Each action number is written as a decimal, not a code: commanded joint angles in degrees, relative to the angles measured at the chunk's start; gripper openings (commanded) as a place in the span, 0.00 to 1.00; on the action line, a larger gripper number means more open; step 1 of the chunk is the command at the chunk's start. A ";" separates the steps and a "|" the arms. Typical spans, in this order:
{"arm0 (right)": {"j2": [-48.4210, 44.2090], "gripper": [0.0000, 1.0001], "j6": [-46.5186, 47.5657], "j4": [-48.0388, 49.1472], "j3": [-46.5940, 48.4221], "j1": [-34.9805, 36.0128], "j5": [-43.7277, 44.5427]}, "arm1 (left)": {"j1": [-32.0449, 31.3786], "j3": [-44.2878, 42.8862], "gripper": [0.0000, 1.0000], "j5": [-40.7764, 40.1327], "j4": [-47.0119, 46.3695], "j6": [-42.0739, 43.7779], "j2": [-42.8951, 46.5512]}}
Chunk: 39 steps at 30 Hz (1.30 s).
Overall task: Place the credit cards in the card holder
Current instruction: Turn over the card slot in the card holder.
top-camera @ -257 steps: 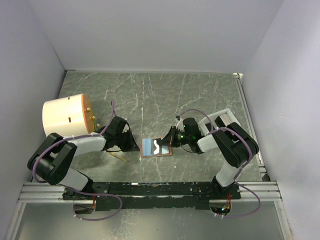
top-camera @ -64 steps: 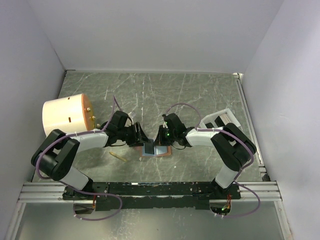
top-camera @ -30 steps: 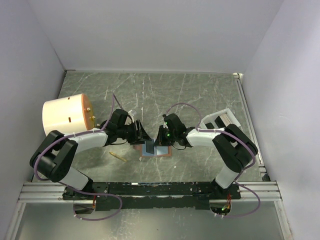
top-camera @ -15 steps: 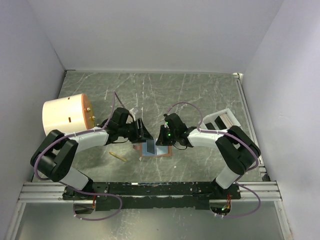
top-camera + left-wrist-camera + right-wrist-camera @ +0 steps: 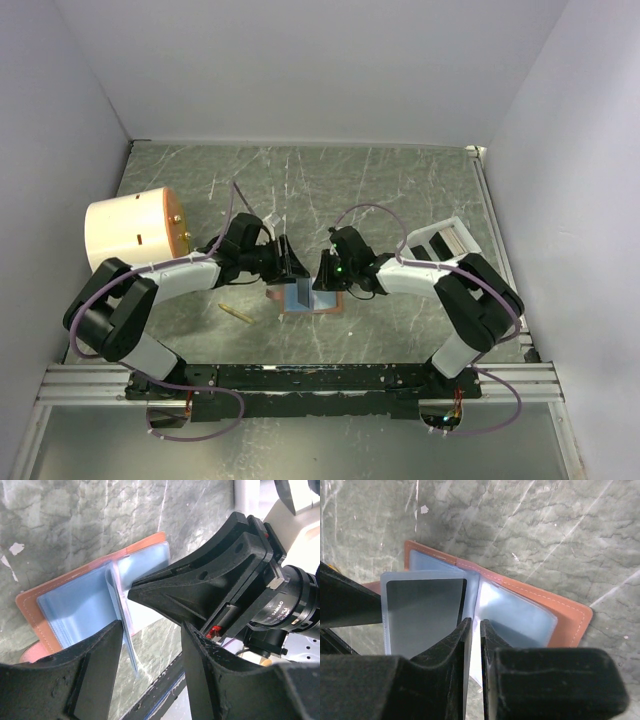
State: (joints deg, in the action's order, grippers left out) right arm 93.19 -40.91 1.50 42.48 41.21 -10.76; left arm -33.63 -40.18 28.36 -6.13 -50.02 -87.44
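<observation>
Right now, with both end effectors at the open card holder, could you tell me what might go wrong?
The right end effector grips the sleeve only at its edge; it may slip. The left end effector stands open astride that sleeve, beside the right one; they could collide. The card holder lies unpinned; a tug might drag it.

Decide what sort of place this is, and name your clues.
Probably a robotics lab test cell: left arm and right arm bolted to a metal rail, plain white walls boxing in a marbled tabletop.
</observation>
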 commanded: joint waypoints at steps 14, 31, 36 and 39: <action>-13.35 0.20 3.97 -12.84 0.43 -0.65 17.44 | -2.94 -4.12 0.61 0.59 -2.43 -1.37 -2.79; -23.84 0.32 14.38 -23.77 5.63 -12.25 27.07 | -5.53 -7.42 0.61 -0.88 -2.92 -1.03 -6.53; -20.50 0.33 22.09 -23.91 9.18 -17.52 27.43 | -5.51 -7.66 0.62 -2.62 -0.26 0.89 -4.80; -17.70 0.35 25.06 -26.70 12.46 -19.96 31.29 | -5.52 -7.97 0.62 -3.61 2.39 2.61 -3.38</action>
State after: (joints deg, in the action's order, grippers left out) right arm 72.86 -22.50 -22.04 50.83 23.81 15.77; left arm -38.85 -46.83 26.98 -6.59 -50.41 -93.73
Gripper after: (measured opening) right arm 0.332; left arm 0.614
